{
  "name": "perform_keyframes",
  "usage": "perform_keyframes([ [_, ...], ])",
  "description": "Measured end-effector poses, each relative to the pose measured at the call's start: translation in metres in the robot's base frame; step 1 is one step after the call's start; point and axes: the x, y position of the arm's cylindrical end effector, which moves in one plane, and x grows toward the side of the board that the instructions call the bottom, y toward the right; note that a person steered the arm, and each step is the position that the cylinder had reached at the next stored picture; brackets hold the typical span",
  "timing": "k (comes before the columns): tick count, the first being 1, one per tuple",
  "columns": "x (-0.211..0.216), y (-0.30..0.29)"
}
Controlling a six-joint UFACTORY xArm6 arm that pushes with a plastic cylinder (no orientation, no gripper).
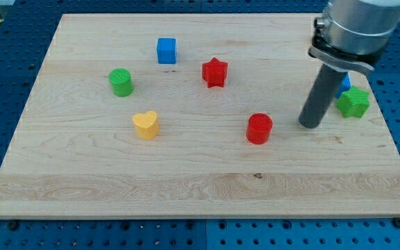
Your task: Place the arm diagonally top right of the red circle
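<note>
The red circle (259, 128) stands on the wooden board (200, 180), right of the middle. My tip (310, 124) rests on the board to the right of the red circle, at about the same height in the view, with a gap between them. The dark rod rises from the tip up to the arm at the view's top right.
A red star (214, 72) lies up and left of the red circle. A blue cube (167, 51), a green cylinder (121, 82) and a yellow heart (145, 125) lie further left. A green star (353, 102) and a partly hidden blue block (345, 83) sit behind the rod at right.
</note>
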Motion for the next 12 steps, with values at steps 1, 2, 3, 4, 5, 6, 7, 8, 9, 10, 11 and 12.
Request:
perform_keyframes([
  [1,-0.024,-0.018],
  [2,-0.041,-0.019],
  [3,-0.041,-0.019],
  [4,-0.045,-0.012],
  [5,-0.049,-0.012],
  [6,-0.059,-0.011],
  [7,-0.065,-0.011],
  [8,-0.065,-0.011],
  [9,-0.081,-0.012],
  [10,-0.097,-0.014],
  [11,-0.107,-0.019],
  [12,-0.107,-0.019],
])
